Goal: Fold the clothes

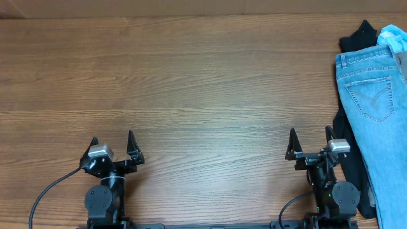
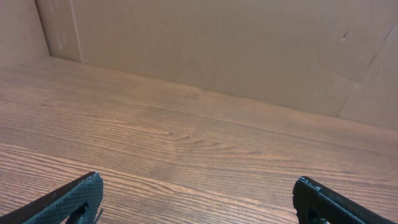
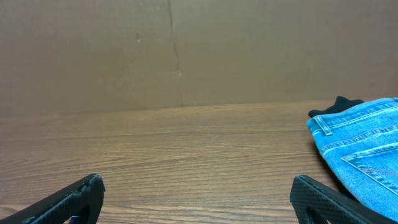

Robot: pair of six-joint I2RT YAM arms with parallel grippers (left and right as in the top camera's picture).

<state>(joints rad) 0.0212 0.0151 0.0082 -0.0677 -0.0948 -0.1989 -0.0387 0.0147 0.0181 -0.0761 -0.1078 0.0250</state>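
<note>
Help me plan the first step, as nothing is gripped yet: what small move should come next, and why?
Probably reach the right pincer toward the waistband of the jeans. Both pincers stand open and empty; the jeans lie at the right edge of the table over a black garment, far from the left pincer.

My left gripper (image 1: pixel 113 137) and right gripper (image 1: pixel 311 130) are both black, pointy carbon-weave fingers (image 2: pixel 69 199), silvery wrist blocks (image 1: pixel 100 151), round joint housings (image 1: pixel 102 200), black cables (image 1: pixel 42 196)

Open surface (image 1: pixel 203 83) stretches ahead of the left claw (image 1: pixel 113 138) and right claw (image 1: pixel 311 131); jeans (image 1: pixel 375 108) over a black garment (image 1: pixel 356 41) block the right edge.
</note>
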